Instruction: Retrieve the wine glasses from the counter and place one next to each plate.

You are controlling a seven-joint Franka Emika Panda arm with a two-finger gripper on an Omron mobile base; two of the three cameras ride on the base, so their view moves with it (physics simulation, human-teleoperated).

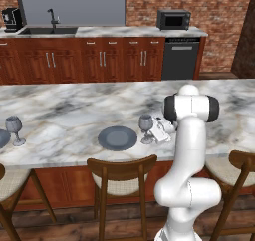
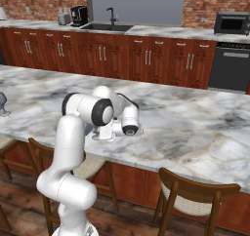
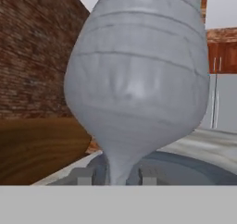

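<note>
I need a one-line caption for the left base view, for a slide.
Gripper at a wine glass standing right of a plate on the marble island; another glass stands far left.

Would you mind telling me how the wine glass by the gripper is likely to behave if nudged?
The wine glass probably tips easily: a wide bowl sits on a thin stem above a small foot. Its smooth bowl looks slippery, and being glass, likely fragile.
</note>
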